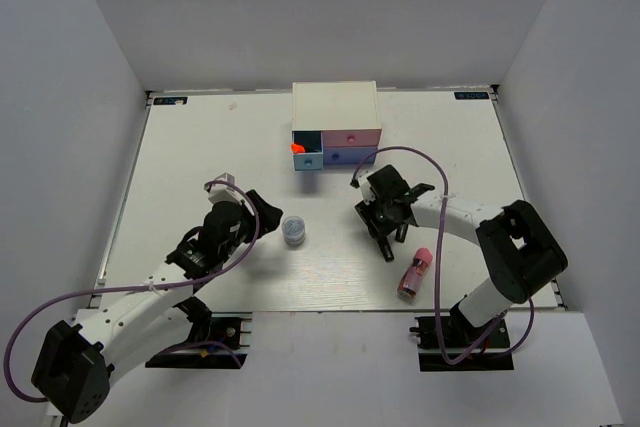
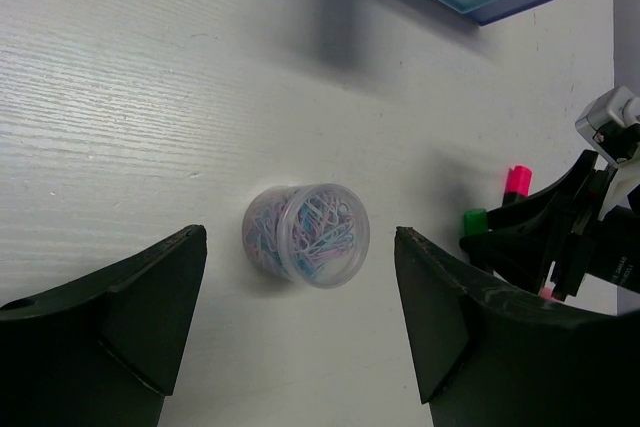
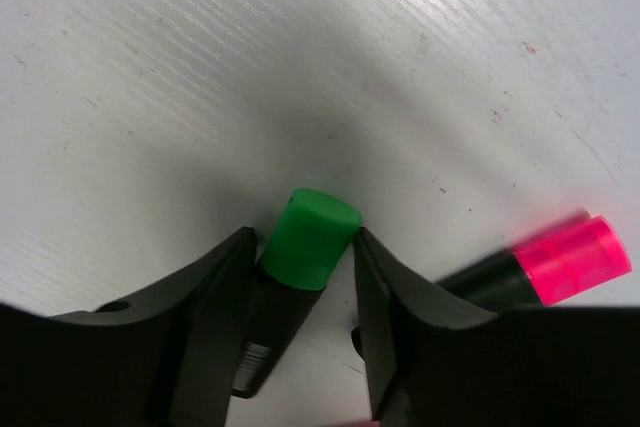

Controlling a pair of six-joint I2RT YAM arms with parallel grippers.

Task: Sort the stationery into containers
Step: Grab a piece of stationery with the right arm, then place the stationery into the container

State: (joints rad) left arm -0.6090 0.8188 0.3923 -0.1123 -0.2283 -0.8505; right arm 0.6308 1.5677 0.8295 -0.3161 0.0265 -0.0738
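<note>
Right gripper (image 3: 302, 242): I see it closing on the black green-capped highlighter (image 3: 310, 225)
Highlighter axis: flat on my white worktop (image 3: 150, 67), lengthwise between the jaws, cap pointing away from the wrist
Left gripper (image 2: 300, 239): spread wide, empty

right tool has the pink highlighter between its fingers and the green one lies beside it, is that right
No, the colours are swapped. The right tool has the green highlighter between its fingers, and the pink highlighter lies beside it. The right wrist view shows this.
</note>
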